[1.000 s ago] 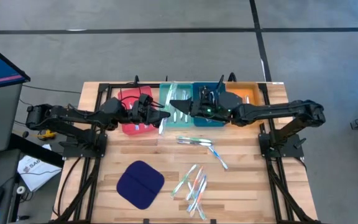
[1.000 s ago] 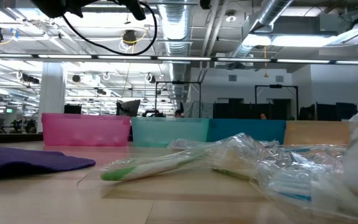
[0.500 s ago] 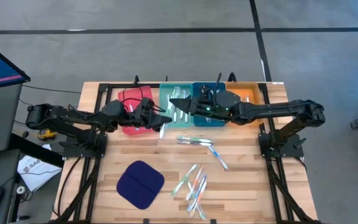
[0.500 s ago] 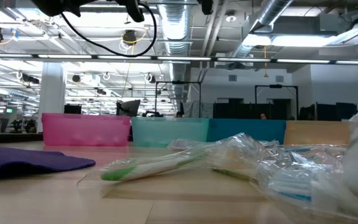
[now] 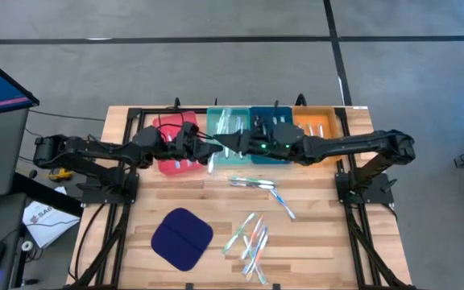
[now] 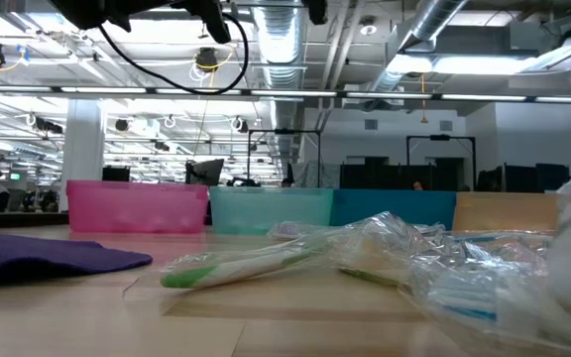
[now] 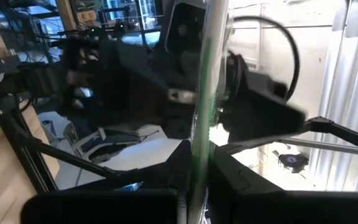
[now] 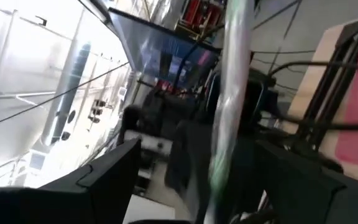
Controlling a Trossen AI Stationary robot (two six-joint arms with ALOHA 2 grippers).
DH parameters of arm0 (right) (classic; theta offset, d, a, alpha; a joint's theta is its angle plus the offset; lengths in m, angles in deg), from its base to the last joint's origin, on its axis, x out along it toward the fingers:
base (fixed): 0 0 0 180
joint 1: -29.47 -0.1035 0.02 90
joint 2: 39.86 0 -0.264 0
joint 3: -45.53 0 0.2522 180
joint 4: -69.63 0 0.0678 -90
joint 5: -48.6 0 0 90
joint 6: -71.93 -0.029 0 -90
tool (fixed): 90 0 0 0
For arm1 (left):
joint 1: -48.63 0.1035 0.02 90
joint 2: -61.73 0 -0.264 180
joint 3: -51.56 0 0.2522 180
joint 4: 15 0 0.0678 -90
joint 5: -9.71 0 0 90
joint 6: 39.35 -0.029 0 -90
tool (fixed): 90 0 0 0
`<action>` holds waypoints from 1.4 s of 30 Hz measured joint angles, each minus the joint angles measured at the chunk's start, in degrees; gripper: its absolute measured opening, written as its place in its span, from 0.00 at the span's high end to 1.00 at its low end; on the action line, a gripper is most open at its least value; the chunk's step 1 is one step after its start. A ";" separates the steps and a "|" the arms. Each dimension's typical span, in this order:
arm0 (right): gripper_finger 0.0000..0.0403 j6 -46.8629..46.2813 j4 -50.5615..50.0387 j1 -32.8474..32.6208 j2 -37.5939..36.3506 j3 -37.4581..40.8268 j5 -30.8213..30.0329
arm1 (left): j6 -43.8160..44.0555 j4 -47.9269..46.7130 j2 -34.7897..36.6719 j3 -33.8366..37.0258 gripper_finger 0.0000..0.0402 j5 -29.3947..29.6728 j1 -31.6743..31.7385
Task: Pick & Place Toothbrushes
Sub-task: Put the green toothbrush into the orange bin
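Wooden slats of the worktop (image 5: 312,242) carried four trays along the far edge. Above the teal tray (image 5: 225,125), the left gripper (image 5: 213,151) had its fingers clamped together on a wrapped toothbrush (image 7: 201,118), which rose straight up between them in the left wrist view. The right gripper (image 5: 234,142), fingers spread wide, stood around the same toothbrush without closing. The high and low views showed the loose toothbrushes (image 5: 252,239) scattered nearer the front, beside the dark blue pad (image 5: 182,238).
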 joint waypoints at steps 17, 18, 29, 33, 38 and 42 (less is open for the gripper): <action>0.66 2.00 0.13 -0.61 1.57 -1.21 0.42 | -0.35 -0.55 -0.02 0.00 0.97 -0.91 0.00; 0.71 2.29 0.27 -0.64 1.56 -1.21 0.41 | -0.35 -0.38 0.02 0.00 0.97 -1.00 0.00; 0.95 1.01 -1.74 -0.64 1.45 -1.14 0.65 | -0.07 -0.84 0.02 -0.02 0.92 -1.85 -0.01; 0.97 0.95 -2.37 -0.64 1.33 -1.15 1.71 | -1.56 -1.06 -0.02 0.00 0.85 -2.55 0.00; 0.97 0.90 -2.57 -0.10 1.32 -1.16 5.87 | -7.28 -0.78 -0.02 0.00 0.76 -5.39 0.00; 0.97 -0.44 -4.67 0.09 -0.07 -1.24 6.64 | -11.38 -0.76 -0.02 0.01 0.67 -6.35 0.00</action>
